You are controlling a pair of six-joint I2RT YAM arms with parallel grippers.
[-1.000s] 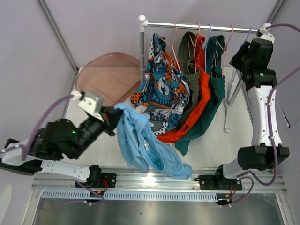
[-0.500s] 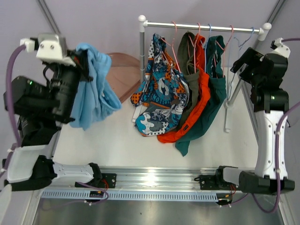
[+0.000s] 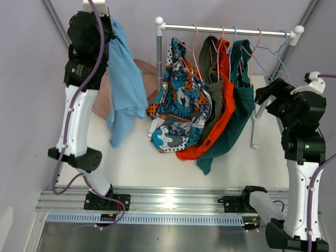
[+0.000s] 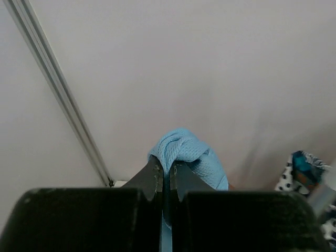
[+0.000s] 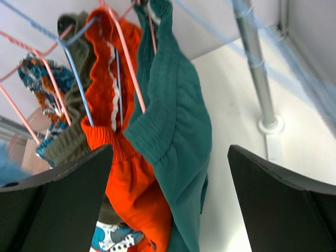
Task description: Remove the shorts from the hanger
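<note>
My left gripper (image 3: 107, 26) is raised high at the back left, shut on the light blue shorts (image 3: 125, 86), which hang down from it; the cloth bunches over its tips in the left wrist view (image 4: 186, 157). The printed shorts (image 3: 181, 100), olive green shorts (image 3: 212, 92), bright orange shorts (image 3: 223, 110) and dark teal shorts (image 3: 236, 113) hang on wire hangers from the rail (image 3: 226, 30). My right gripper (image 3: 265, 94) is open and empty, just right of the dark teal shorts (image 5: 178, 136) and facing them.
A round pink tray (image 3: 102, 100) lies at the back left, partly behind the hanging blue shorts. The rack's posts (image 3: 159, 58) stand at the back, with its right foot (image 5: 270, 125) on the table. An empty blue hanger (image 3: 270, 47) hangs at the rail's right end.
My left arm swung up and back from the front left, lifting the light blue shorts high above the tray. My right arm drew back from the rail toward the near right.
</note>
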